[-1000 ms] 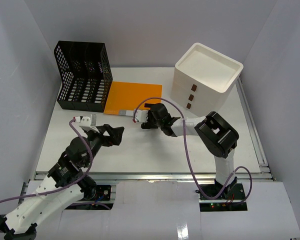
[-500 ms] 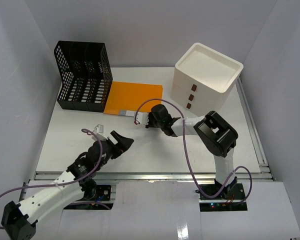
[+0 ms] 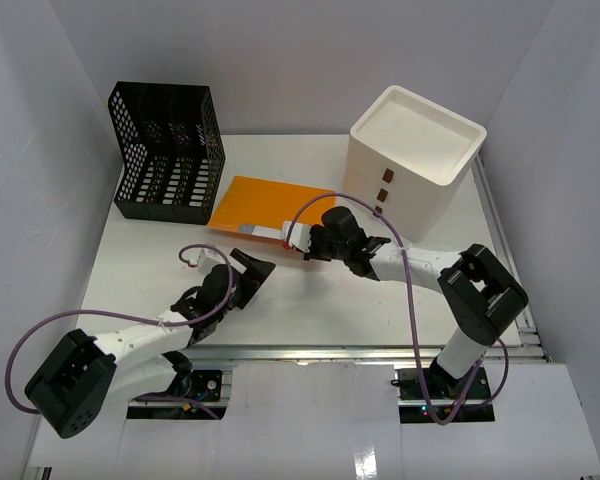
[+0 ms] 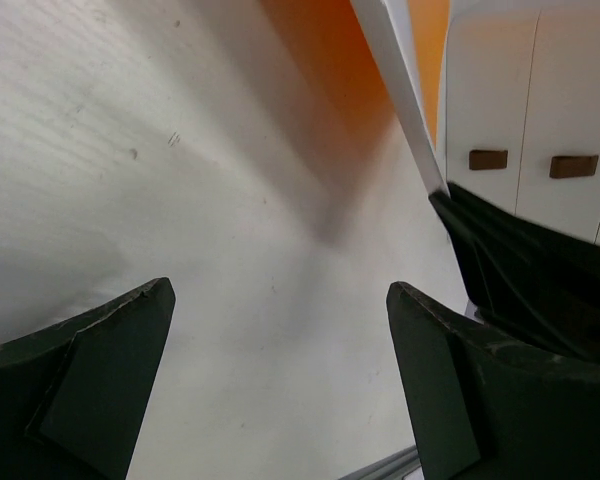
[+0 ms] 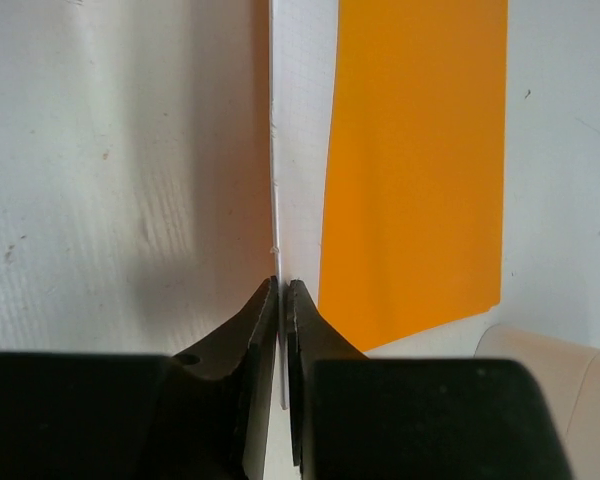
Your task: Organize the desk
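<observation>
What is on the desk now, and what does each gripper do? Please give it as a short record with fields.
surface: desk, white
back left: black mesh file rack, upright
back right: white three-drawer box
centre: orange folder, its white near edge raised off the desk
right gripper: shut on the orange folder's white edge
left gripper: open, holds nothing, low over bare desk near the front

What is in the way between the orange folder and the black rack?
Nothing visible. The orange folder, pinched at its edge by the right claw, is right next to the black rack, with only bare desk between them. The left claw is open nearer the front, not between them.
</observation>
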